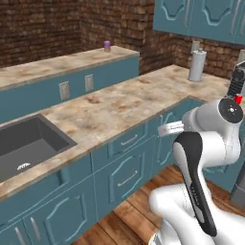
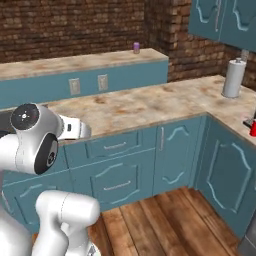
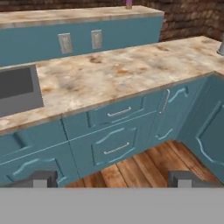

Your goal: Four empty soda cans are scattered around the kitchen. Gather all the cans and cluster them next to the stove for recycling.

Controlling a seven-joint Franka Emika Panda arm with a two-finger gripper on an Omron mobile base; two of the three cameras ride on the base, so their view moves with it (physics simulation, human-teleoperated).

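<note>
A small purple soda can (image 1: 107,46) (image 2: 136,47) stands upright on the raised back ledge against the brick wall; its base just shows at the top edge of the hand view (image 3: 128,4). A small red thing (image 2: 253,127) (image 1: 238,99) sits on the right-hand counter, cut off by the frame, and I cannot tell whether it is a can. The stove is out of view. My gripper (image 3: 113,181) is open, its fingertips (image 3: 40,179) wide apart with nothing between them. It hangs over the wooden floor, facing the lower cabinets, far from the purple can.
An L-shaped marble counter (image 1: 119,107) runs over teal cabinets (image 2: 120,170). A dark sink (image 1: 26,143) is set in its left end. A tall paper-towel roll (image 1: 196,65) (image 2: 233,78) stands at the corner. Upper cabinets (image 1: 201,16) hang above. Wooden floor (image 2: 165,220) lies open in front.
</note>
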